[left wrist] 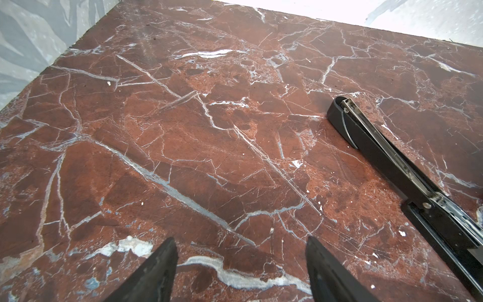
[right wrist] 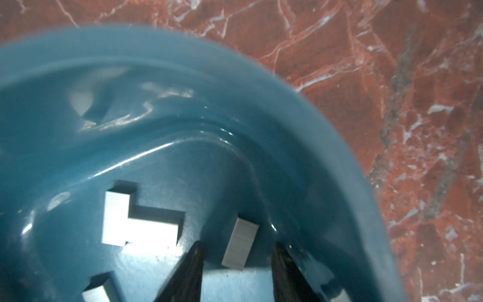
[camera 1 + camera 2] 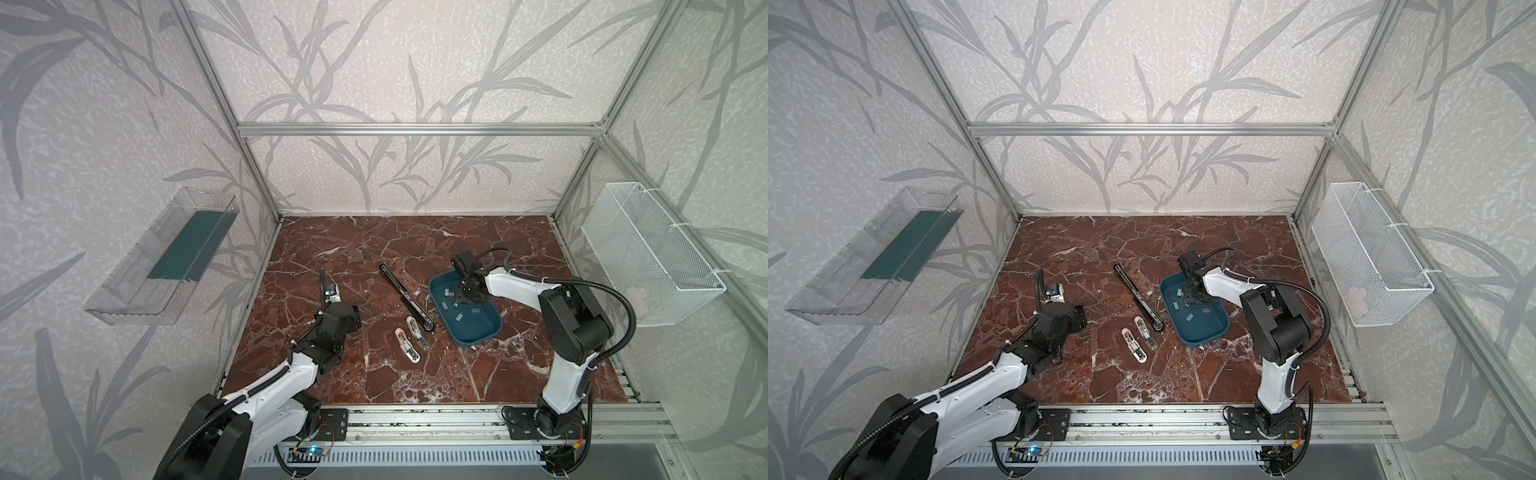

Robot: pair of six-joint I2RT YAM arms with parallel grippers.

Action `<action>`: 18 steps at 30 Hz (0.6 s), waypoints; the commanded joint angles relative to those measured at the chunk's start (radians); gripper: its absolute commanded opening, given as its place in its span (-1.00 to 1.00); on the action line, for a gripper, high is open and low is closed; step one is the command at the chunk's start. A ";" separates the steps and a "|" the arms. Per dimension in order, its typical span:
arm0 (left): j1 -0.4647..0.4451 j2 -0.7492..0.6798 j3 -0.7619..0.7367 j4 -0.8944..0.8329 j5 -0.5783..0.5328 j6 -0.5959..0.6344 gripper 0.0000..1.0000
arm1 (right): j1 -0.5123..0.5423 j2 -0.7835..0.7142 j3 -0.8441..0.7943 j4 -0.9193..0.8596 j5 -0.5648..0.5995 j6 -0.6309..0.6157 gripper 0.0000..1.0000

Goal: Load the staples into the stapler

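Note:
The black stapler (image 3: 405,297) (image 3: 1139,296) lies opened out flat mid-table, its channel facing up; it also shows in the left wrist view (image 1: 392,162). Several grey staples (image 3: 459,318) (image 3: 1189,318) lie loose in a blue tray (image 3: 484,332) (image 3: 1212,332). My right gripper (image 3: 465,297) (image 3: 1196,295) (image 2: 237,246) points down into the tray, open, with one staple strip (image 2: 239,244) lying between its fingers and touching neither. Two more strips (image 2: 115,218) lie together nearby. My left gripper (image 3: 355,311) (image 3: 1079,313) (image 1: 241,240) hovers open and empty over bare marble, left of the stapler.
Two small white-and-metal pieces (image 3: 408,345) (image 3: 417,330) lie in front of the stapler's near end. A clear plastic bin (image 3: 162,257) hangs on the left wall and a white wire basket (image 3: 652,253) on the right wall. An aluminium rail (image 3: 415,424) borders the front.

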 commanded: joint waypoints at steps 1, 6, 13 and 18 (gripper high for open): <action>0.005 0.001 0.024 -0.002 -0.020 -0.011 0.54 | -0.006 -0.028 -0.011 0.002 0.004 -0.004 -0.15; 0.006 -0.001 0.021 -0.002 -0.020 -0.010 0.54 | -0.006 -0.061 -0.031 0.027 0.006 -0.004 -0.15; 0.006 -0.007 0.020 -0.002 -0.019 -0.012 0.54 | -0.020 -0.053 -0.008 0.007 0.011 0.009 -0.15; 0.005 -0.006 0.019 0.000 -0.020 -0.010 0.54 | -0.023 -0.029 -0.002 0.007 0.000 0.011 -0.15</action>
